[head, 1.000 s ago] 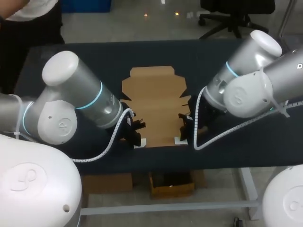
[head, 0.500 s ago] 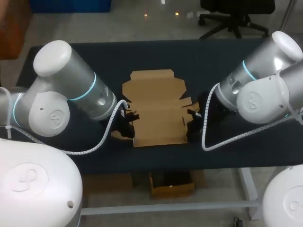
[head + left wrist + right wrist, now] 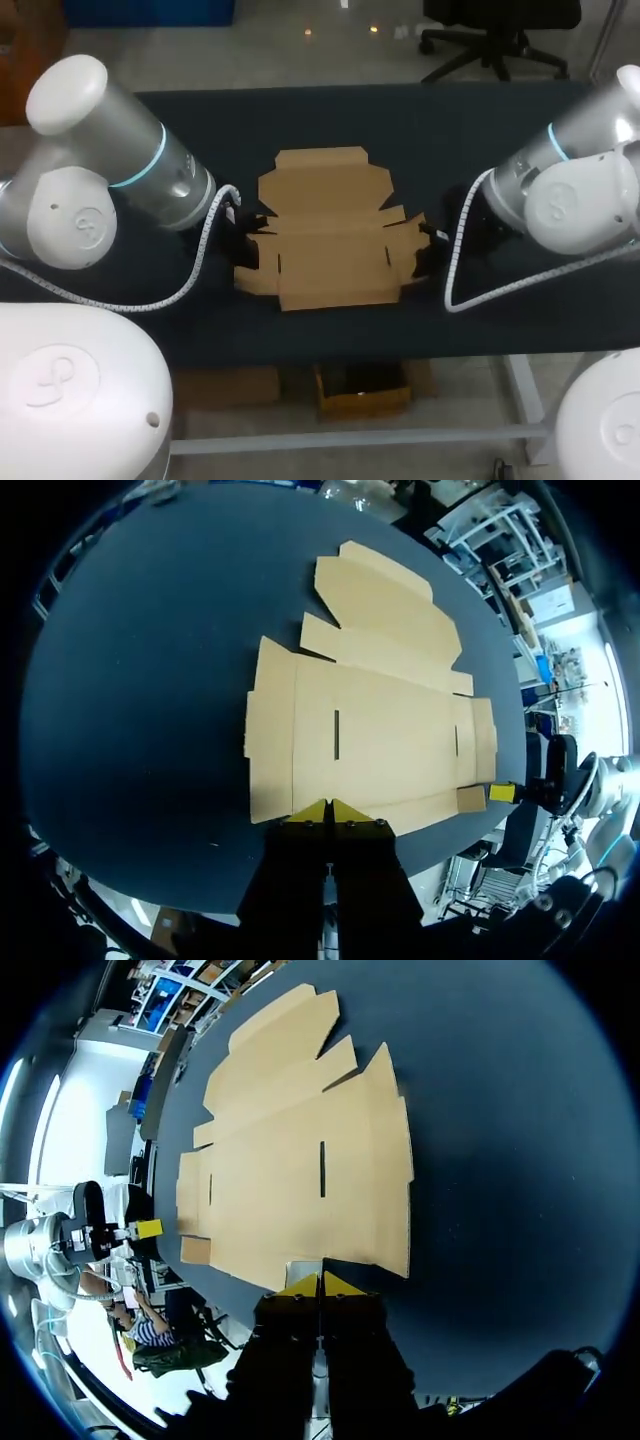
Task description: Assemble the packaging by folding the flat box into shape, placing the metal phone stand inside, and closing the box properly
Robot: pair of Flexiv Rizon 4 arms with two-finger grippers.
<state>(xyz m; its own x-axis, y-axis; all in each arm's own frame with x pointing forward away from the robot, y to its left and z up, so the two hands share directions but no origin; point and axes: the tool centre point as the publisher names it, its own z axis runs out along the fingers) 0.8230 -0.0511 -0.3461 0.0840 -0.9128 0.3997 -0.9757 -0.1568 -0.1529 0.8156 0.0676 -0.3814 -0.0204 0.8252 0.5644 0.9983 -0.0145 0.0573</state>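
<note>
Here, our left gripper (image 3: 330, 808) has its two yellow tips pressed together, holding nothing, right at one side edge of the flat box (image 3: 370, 720). Our right gripper (image 3: 320, 1285) is likewise closed and empty at the opposite side edge. The flat box lies unfolded on the dark table (image 3: 330, 115), flaps spread, its long end panel pointing away from us.

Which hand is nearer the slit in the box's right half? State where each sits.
Right. The right hand sits at the right edge of the flat box, close to that slit; the left hand sits at the opposite edge, the whole panel between.
</note>
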